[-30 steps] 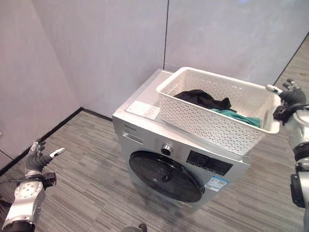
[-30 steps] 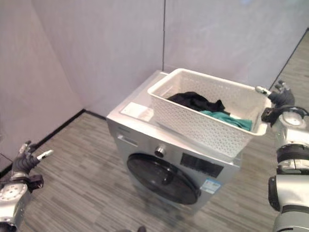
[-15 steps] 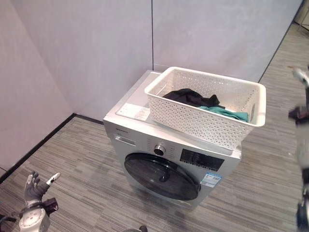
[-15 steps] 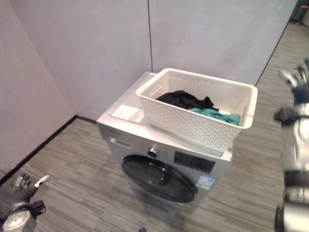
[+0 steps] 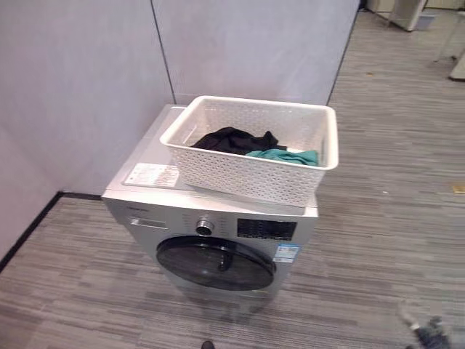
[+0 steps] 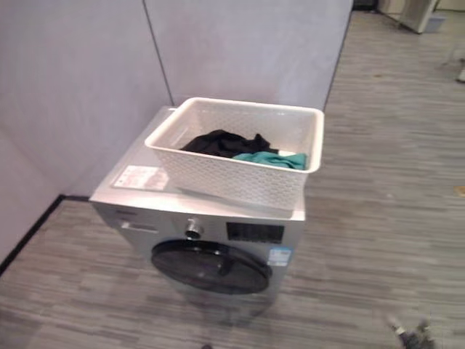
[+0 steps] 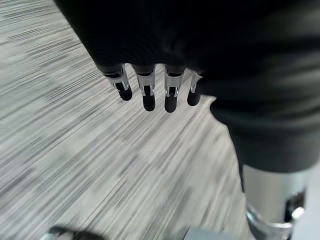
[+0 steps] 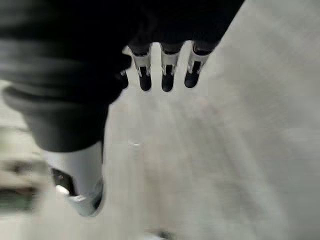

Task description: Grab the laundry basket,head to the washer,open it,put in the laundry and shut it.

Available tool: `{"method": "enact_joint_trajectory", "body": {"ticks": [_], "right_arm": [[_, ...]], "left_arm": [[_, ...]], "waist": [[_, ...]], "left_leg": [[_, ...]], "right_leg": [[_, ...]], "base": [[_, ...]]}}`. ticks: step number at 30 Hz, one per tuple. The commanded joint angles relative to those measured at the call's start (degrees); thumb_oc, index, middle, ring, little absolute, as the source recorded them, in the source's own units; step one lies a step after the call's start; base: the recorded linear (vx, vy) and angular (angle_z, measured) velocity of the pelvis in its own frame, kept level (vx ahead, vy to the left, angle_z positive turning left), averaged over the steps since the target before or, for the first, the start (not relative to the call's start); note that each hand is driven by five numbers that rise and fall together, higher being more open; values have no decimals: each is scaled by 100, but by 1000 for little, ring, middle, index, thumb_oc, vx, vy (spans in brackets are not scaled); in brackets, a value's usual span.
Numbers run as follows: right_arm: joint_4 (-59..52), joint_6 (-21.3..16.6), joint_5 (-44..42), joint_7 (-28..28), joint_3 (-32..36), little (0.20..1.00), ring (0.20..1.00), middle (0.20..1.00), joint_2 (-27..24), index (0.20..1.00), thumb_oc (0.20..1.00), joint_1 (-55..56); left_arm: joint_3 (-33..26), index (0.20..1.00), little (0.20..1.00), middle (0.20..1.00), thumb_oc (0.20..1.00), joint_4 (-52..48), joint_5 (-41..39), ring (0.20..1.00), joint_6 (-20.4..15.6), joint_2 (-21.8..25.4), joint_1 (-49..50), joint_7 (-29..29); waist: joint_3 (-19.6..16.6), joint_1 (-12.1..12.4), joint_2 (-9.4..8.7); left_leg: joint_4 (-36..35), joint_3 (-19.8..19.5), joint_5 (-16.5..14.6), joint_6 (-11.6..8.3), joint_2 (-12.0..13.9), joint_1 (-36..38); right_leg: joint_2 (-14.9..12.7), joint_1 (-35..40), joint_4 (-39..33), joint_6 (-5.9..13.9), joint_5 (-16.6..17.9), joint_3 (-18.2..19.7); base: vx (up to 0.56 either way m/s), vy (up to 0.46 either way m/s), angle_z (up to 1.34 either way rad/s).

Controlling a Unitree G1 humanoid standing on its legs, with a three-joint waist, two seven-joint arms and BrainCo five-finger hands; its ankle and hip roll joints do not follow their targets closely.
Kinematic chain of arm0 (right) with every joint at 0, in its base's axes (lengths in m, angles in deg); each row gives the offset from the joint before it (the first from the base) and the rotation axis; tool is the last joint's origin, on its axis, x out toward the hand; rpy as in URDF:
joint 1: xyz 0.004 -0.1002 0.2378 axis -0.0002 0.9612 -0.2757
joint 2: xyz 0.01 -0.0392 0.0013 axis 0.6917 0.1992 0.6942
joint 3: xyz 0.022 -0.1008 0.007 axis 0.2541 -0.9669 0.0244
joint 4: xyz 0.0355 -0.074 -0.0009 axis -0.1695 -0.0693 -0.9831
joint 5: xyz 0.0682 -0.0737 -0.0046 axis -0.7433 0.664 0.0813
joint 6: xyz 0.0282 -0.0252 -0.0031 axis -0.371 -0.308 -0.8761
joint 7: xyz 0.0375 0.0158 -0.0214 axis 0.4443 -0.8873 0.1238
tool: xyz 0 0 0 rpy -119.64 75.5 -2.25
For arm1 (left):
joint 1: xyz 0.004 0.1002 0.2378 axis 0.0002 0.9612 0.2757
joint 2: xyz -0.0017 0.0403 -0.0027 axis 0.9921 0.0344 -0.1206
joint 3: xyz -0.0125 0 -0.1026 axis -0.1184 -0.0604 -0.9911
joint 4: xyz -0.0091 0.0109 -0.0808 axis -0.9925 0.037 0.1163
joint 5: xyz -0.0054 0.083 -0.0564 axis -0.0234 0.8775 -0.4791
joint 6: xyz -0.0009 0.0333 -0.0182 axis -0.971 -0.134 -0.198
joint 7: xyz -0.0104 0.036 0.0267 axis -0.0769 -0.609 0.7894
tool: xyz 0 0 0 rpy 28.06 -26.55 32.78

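A white perforated laundry basket stands on top of the silver washer, with a black garment and a teal garment inside it. The washer's round dark door is shut, below a knob. My right hand hangs low at the lower right, far from the basket. Its fingers are straight over the floor and hold nothing. In the left wrist view my left hand points straight fingers down at the striped floor, also empty.
Grey partition walls stand behind and to the left of the washer, with a black baseboard along the left wall. Grey striped floor stretches to the right and in front. A white label sheet lies on the washer's top.
The camera has shifted, so the washer sits further left. My right hand has left the basket's rim and dropped low; my left hand has sunk out of the eye views. The basket stays put.
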Motion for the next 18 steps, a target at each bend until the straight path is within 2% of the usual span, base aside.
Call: {"method": "enact_joint_trajectory", "body": {"ticks": [1, 6, 10, 14, 18], "right_arm": [[11, -46, 566, -529, -835, 1000, 1000, 1000, 115, 1000, 1000, -984], [757, 78, 1149, -617, -2595, 1000, 1000, 1000, 387, 1000, 1000, -1789], [936, 100, 1444, -418, -3330, 1000, 1000, 1000, 534, 1000, 1000, -2417], [794, 76, 1510, -307, -3450, 1000, 1000, 1000, 415, 1000, 1000, -2708], [325, 73, 1705, -201, -3237, 1000, 1000, 1000, 17, 1000, 1000, -2786]], "left_arm": [[245, 1000, 1000, 1000, 1000, 193, 91, 1000, -95, 87, -577, 3], [1242, 1000, 1000, 1000, 1000, 135, 462, 1000, -107, -263, -898, 168], [1817, 1000, 1000, 1000, 1000, -254, 558, 1000, -143, -370, -970, 264], [1960, 1000, 1000, 1000, 1000, -676, 328, 1000, -189, -351, -927, 228], [1900, 1000, 1000, 1000, 1000, -954, 194, 1000, -227, -278, -738, 204]], "waist": [[196, 301, -56], [242, 594, 14], [330, 798, 88], [462, 921, 131], [569, 964, 140]], "left_leg": [[263, -376, -418, -258, 478, -47], [251, -664, -306, -329, 573, -140], [267, -890, -336, -380, 589, -220], [307, -1058, -305, -384, 551, -368], [305, -1147, -290, -353, 484, -479]], "right_leg": [[-68, 3, 193, -205, -527, -4], [112, 177, 128, -319, -659, -266], [177, 245, 162, -331, -778, -391], [159, 233, 211, -346, -796, -518], [84, 169, 292, -322, -778, -612]], "base": [[-44, -115, -4], [-14, -78, 22], [-3, -36, 47], [-19, -16, 26], [-8, 5, 34]]}}
